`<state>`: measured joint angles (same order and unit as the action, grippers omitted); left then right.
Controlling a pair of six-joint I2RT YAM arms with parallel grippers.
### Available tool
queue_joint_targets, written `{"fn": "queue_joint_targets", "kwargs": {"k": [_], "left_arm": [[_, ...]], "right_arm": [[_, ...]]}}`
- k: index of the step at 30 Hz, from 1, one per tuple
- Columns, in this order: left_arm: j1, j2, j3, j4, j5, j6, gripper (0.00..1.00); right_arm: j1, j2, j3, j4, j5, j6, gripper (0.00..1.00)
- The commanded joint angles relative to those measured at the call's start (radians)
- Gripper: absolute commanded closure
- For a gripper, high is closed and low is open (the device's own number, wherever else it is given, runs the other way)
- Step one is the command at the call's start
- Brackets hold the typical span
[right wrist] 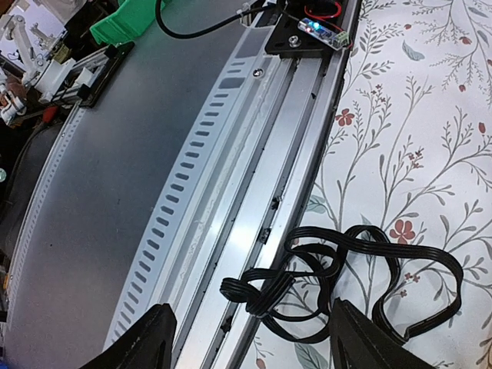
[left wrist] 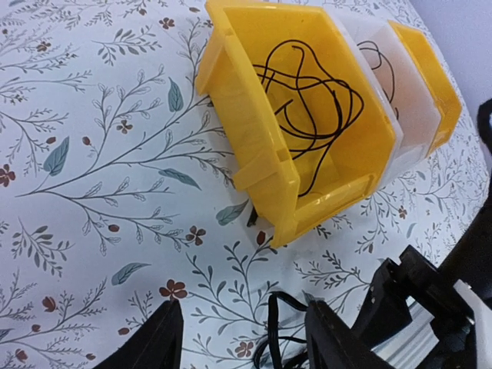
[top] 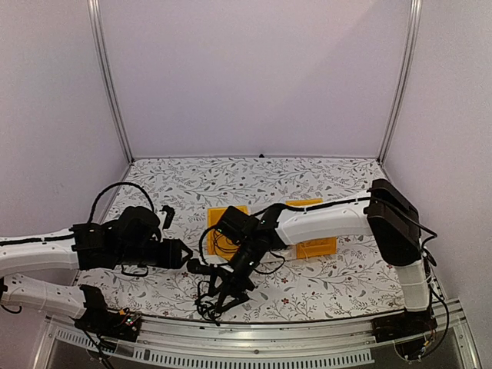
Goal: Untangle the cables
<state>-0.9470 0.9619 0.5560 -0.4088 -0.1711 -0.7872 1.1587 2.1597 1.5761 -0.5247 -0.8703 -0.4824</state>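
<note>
A tangled bundle of black cable (top: 219,288) lies at the table's near edge, partly over the metal rail; it shows clearly in the right wrist view (right wrist: 338,284). My right gripper (top: 231,284) hangs open just above it, fingers (right wrist: 146,342) wide apart, nothing between them. My left gripper (top: 188,257) is open to the left of the bundle, and a loop of black cable (left wrist: 280,327) lies on the cloth between its fingertips (left wrist: 157,338). A yellow bin (left wrist: 307,131) holds another thin black cable (left wrist: 307,100).
A white bin (left wrist: 400,92) and a second yellow bin (left wrist: 438,84) stand to the right of the first, also seen in the top view (top: 315,238). The metal rail (right wrist: 254,200) runs along the table's front edge. White walls enclose the floral table (top: 323,177).
</note>
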Motion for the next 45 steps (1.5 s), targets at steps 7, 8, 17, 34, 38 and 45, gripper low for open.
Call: {"fn": "queue_joint_targets", "kwargs": {"k": [7,8,17,34,38,45], "left_arm": [[0.015,-0.025,-0.021,-0.011,-0.035,0.003,0.45],[0.016,-0.028,-0.023,-0.008,-0.034,0.003,0.46],[0.015,-0.028,-0.038,0.023,-0.037,0.038,0.46],[-0.041,-0.493,-0.199,0.508,0.184,0.283,0.46],[-0.047,-0.448,-0.160,0.501,0.232,0.313,0.44],[-0.147,-0.263,-0.158,0.712,0.198,0.438,0.43]], "right_arm": [[0.010,0.103,0.088,-0.053,-0.102,0.040,0.37],[0.010,0.109,0.093,-0.053,-0.113,0.045,0.38],[0.010,0.112,0.128,-0.058,-0.150,0.074,1.00],[-0.071,-0.188,0.450,-0.337,-0.136,0.041,1.00],[-0.099,-0.218,0.527,-0.321,-0.092,0.048,1.00],[-0.128,-0.257,0.574,-0.267,-0.012,0.057,1.00]]}}
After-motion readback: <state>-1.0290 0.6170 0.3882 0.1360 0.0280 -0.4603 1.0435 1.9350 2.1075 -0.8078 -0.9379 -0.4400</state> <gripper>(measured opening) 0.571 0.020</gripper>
